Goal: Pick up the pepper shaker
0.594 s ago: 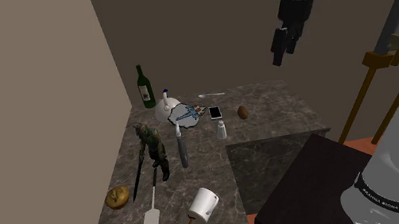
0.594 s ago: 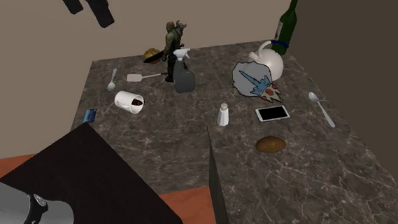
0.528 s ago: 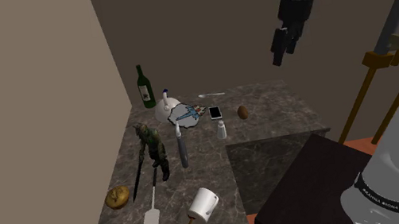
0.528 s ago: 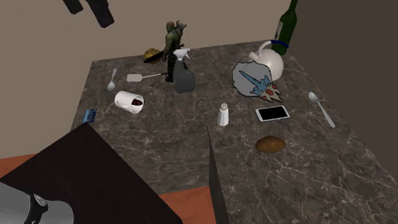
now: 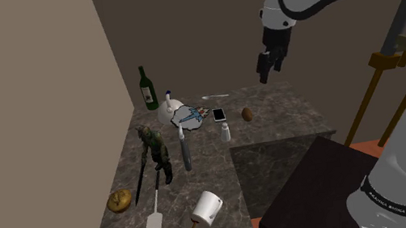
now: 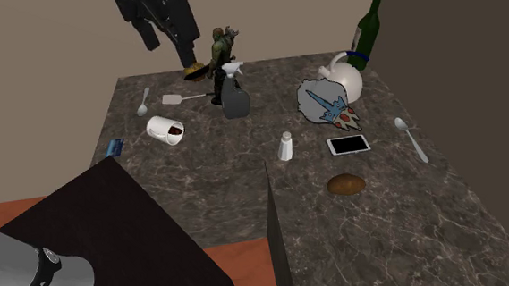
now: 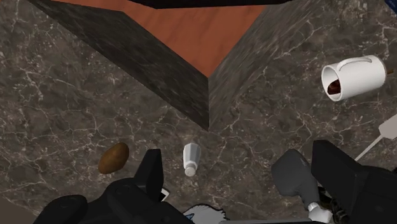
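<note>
While the gripper (image 5: 266, 66) hangs high over the counter (image 5: 277, 127) with its fingers spread wide and empty, line up before you descend: the pepper shaker (image 6: 286, 146) stands upright just beside the phone (image 6: 348, 145), on the phone's side away from the spoon (image 6: 411, 138). Centre the shaker between the fingers, come straight down clear of the phone, and close on its body below the cap

pepper shaker (image 6: 285, 146) white | counter (image 6: 409, 212) dark veined | bottle (image 6: 370, 31) green | mug (image 6: 160, 127) white
</note>
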Available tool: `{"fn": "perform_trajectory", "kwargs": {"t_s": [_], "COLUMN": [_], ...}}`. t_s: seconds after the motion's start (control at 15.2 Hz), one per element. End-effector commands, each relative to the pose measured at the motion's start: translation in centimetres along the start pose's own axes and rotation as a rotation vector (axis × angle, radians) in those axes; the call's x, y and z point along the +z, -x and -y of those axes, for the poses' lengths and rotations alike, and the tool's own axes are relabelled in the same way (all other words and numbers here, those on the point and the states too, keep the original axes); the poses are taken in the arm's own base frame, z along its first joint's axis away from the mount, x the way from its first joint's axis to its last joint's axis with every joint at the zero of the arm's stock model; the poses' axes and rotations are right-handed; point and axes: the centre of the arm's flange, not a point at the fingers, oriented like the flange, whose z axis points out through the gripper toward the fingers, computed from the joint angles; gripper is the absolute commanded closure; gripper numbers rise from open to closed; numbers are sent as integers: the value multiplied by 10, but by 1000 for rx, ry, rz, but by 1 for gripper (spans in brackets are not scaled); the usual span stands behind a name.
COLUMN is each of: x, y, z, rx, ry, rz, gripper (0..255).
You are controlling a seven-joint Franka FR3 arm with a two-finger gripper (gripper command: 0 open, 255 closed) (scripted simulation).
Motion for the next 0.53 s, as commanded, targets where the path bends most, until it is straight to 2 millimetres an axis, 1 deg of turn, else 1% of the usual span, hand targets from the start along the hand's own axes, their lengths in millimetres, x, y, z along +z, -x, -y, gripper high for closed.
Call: {"fn": "perform_trajectory", "kwargs": {"t_s": [0.0,0.46], "x": [24,101], "y": [-17,-69], "z": [0,-6], "rx": [6,26], "ry": [4,18], "rz": [2,15], "gripper": [0,0]}}
